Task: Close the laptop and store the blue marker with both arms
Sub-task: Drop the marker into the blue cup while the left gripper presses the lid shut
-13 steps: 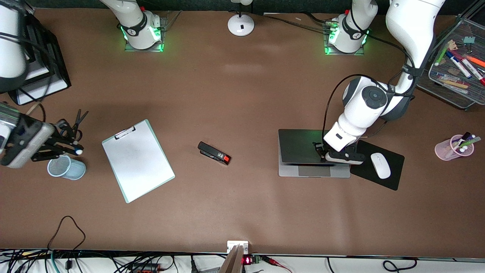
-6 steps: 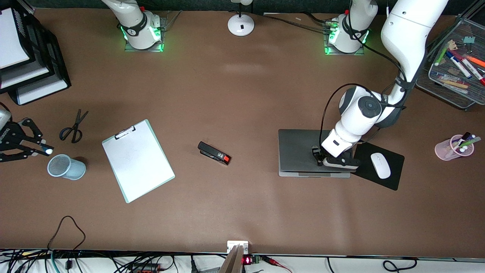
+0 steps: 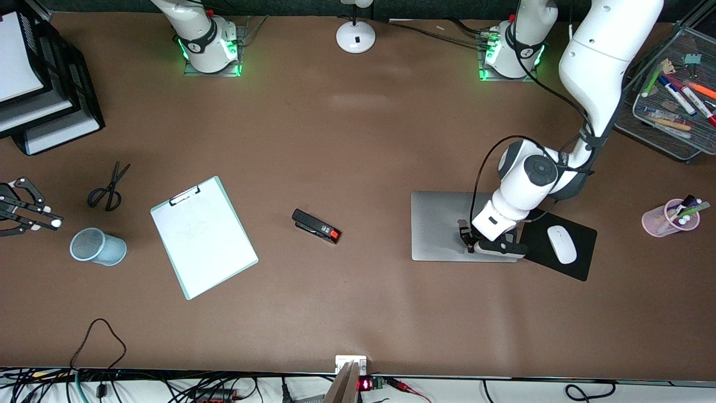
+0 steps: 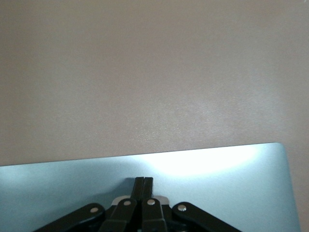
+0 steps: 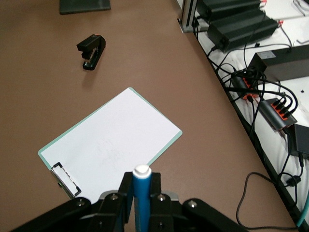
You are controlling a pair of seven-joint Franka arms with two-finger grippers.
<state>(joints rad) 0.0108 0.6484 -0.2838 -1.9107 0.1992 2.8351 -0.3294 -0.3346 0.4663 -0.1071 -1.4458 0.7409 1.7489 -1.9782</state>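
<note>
Now the laptop (image 3: 447, 224) lies shut and flat beside the black mouse pad (image 3: 559, 243) with its white mouse (image 3: 561, 244). The left gripper (image 3: 467, 242) rests on the lid near the edge closest to the front camera, fingers (image 4: 144, 189) pressed together. The right gripper (image 3: 47, 223) hangs at the right arm's end of the table, near the mesh cup (image 3: 98, 247) and scissors (image 3: 108, 187), fingers pinching the blue marker (image 5: 141, 197), white tip showing. No writing is readable on the clipboard (image 3: 202, 236) or stapler (image 3: 316, 225)
</note>
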